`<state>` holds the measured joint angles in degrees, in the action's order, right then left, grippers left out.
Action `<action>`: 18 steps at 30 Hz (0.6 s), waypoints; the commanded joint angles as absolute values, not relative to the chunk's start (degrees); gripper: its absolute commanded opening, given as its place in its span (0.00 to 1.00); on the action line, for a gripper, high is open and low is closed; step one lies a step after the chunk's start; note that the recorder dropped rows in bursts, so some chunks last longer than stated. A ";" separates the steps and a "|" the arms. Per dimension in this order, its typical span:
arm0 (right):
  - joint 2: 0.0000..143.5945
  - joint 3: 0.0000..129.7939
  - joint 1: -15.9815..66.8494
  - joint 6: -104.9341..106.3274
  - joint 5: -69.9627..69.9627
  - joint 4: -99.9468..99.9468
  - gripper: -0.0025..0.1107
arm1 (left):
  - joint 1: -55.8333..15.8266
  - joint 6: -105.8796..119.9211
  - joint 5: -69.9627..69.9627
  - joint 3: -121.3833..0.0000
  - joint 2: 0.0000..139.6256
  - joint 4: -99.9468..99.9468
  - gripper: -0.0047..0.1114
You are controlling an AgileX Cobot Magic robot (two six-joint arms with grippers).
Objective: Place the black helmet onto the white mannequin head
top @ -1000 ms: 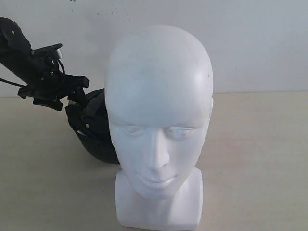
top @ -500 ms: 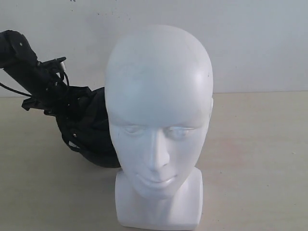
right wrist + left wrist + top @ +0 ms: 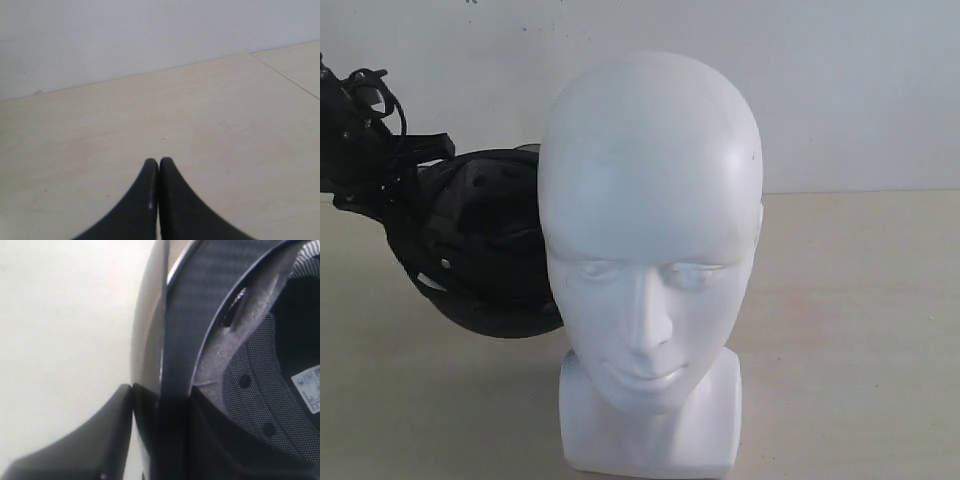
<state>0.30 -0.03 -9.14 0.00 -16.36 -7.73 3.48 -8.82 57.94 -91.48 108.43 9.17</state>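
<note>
The white mannequin head stands upright on its neck base at the middle of the table, face toward the camera, bare on top. The black helmet hangs tilted behind its right side, partly hidden by it. My left gripper is shut on the helmet's edge. In the left wrist view the fingers pinch the helmet rim at the left gripper, with the smoky visor on one side and the padded lining on the other. My right gripper is shut on nothing above bare table, out of the exterior view.
A beige tabletop stretches to the right of the head, and a plain white wall stands behind it. A seam crosses the table surface in the right wrist view.
The left gripper has closed on the helmet's edge and drawn it up and to the left. The helmet has tipped so that more of its inside shows. The right gripper has not moved.
</note>
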 commanded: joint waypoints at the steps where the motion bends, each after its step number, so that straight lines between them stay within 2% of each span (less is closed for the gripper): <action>1: 0.00 0.00 -8.97 0.00 -16.00 -7.37 0.02 | 3.57 -18.34 54.92 -82.95 100.76 11.55 0.08; 4: 0.00 0.00 -8.97 0.00 -16.00 -7.37 0.02 | 3.43 -26.60 45.22 -73.61 91.69 11.45 0.08; 10: 0.00 0.00 -8.97 0.00 -16.00 -7.37 0.02 | 3.43 -39.27 37.94 -59.26 79.48 11.03 0.08; 18: 0.00 0.00 -8.97 0.00 -16.00 -7.37 0.02 | 3.43 -44.38 37.99 -48.49 69.99 10.94 0.08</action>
